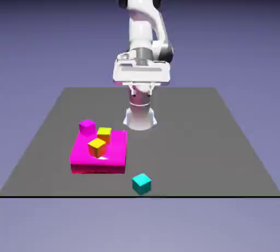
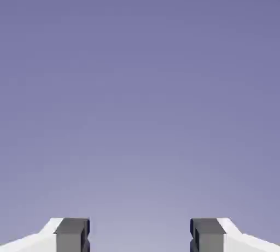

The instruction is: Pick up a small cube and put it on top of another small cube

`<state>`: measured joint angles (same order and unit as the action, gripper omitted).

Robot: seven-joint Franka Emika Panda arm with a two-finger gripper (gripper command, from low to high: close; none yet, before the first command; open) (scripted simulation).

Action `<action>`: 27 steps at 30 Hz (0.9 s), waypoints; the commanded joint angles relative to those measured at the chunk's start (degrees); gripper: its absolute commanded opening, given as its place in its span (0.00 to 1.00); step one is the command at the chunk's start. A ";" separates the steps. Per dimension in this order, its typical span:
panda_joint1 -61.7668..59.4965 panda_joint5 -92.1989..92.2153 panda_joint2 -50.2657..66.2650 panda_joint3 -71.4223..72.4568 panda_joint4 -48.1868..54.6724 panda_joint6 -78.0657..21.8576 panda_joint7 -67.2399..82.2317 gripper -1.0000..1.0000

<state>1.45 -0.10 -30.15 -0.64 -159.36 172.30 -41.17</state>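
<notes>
Table (image 1: 229, 136) — dark grey slab across the middle of the exterior view, against a blue-violet backdrop (image 2: 140, 81).

Left of centre: flat magenta block (image 1: 112, 155) lying on the table; small magenta cube (image 1: 86, 127) at its far left corner; yellow cube (image 1: 104, 134) just to the right of that, on the block; orange cube (image 1: 97, 147) in front of the yellow one, also on the block, the two touching or nearly so.

Lower centre: teal cube (image 1: 141, 183), alone on the bare table near the front edge, just right of the block's front corner and apart from it.

Upper centre: white arm (image 1: 143, 37), folded high at the table's far edge, well apart from every cube.

Gripper (image 2: 140, 234) — hand view shows two grey fingertips (image 2: 72, 234) at the bottom edge, standing apart, only backdrop between them.
</notes>
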 commanded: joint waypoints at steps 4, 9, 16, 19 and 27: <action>2.52 -0.33 8.31 -2.14 5.45 -5.65 4.26 0.50; 5.67 -0.74 18.69 -4.81 12.26 -12.72 9.58 0.50; 10.08 -1.31 33.23 -8.55 21.80 -22.60 17.03 0.50; 11.97 -1.55 39.46 -10.15 25.88 -26.84 20.22 0.50; 16.32 -2.12 53.79 -13.83 35.28 -36.59 27.57 0.50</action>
<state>17.77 -2.22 23.63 -14.48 -124.07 135.71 -13.61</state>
